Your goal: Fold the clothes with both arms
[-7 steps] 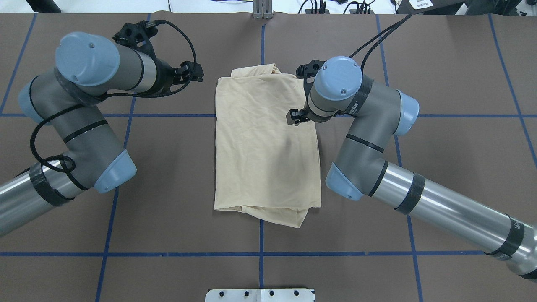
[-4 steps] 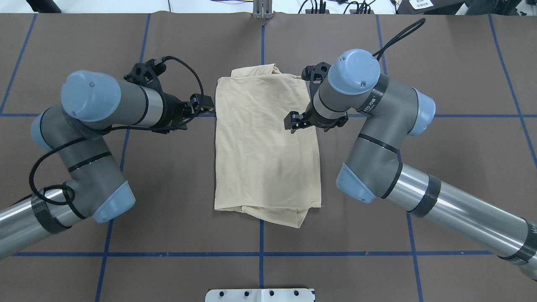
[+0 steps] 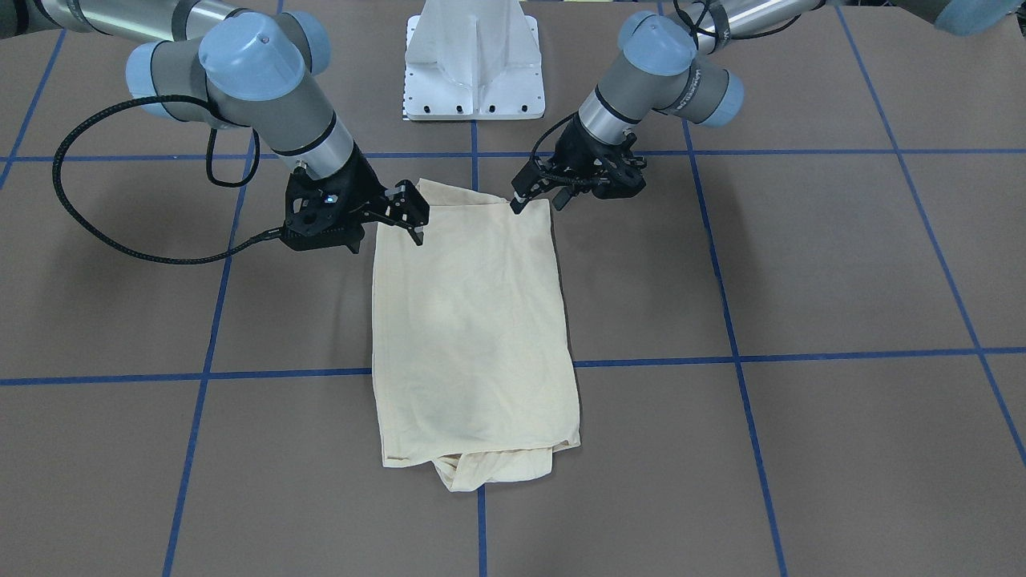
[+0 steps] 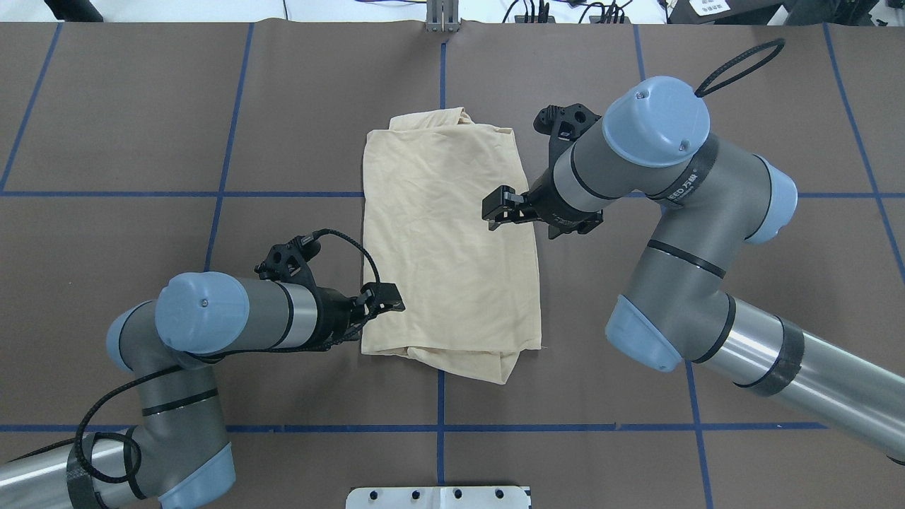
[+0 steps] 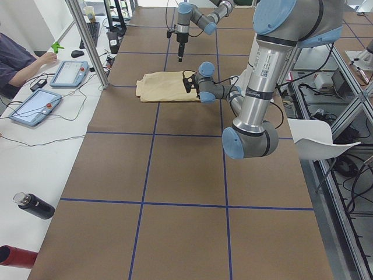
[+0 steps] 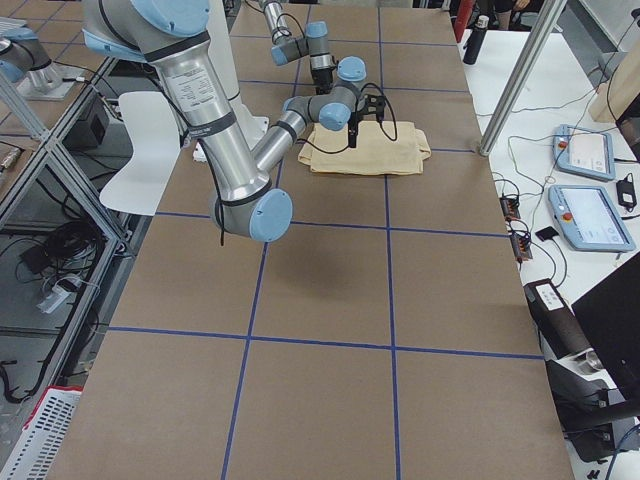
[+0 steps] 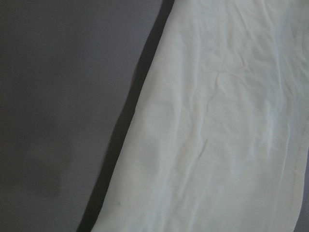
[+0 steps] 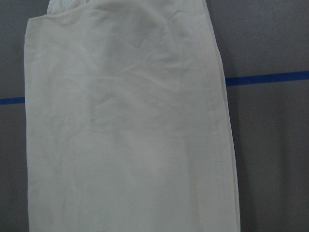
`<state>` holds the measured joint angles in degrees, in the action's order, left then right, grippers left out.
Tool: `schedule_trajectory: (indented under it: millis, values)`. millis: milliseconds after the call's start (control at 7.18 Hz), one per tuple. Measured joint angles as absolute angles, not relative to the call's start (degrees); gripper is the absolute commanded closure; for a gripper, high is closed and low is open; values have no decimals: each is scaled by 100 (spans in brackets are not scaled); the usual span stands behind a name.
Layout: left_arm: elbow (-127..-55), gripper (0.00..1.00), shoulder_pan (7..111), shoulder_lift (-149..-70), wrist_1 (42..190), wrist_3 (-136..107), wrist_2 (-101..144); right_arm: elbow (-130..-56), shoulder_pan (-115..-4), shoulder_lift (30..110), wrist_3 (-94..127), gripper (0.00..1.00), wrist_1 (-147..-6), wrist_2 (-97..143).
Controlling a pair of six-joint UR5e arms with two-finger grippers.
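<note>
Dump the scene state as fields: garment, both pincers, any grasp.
shirt: cream, folded into a long rectangle, flat on the brown table; no print showing
left pincer: open, low at the shirt's robot-side left corner
right pincer: open, raised over the shirt's right side
grasp: none visible
loose fabric: pokes out at both short ends

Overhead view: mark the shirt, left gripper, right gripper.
shirt [image 4: 445, 254], overhead view, middle of the folded cloth.
left gripper [image 4: 390, 300], overhead view, between fingertips, by the shirt's left edge.
right gripper [image 4: 493, 208], overhead view, between fingertips, over the shirt's right side.
</note>
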<state>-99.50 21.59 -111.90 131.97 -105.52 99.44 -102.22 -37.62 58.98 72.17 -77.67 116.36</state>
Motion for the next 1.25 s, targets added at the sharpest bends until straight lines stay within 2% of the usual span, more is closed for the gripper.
schedule_trajectory:
  millis: [557,696,974,1253]
  values:
    - [-9875,1,1989,-11107,13176,-10599,9840,-10247,-3731,5906,7324,0,-7764,11637]
    - [-9859,4,1968,-11094,13175,-10599,9840,-10244,-3729,5906,7328,0,-7762,11637]
    - [-9772,18,1896,-11133,13175,-10600,9836,-10234,-3727,5906,7328,0,-7761,11637]
    - [-9743,43,1868,-11173,13169,-10600,9843,-10231,-3727,5906,7322,0,-7767,11639]
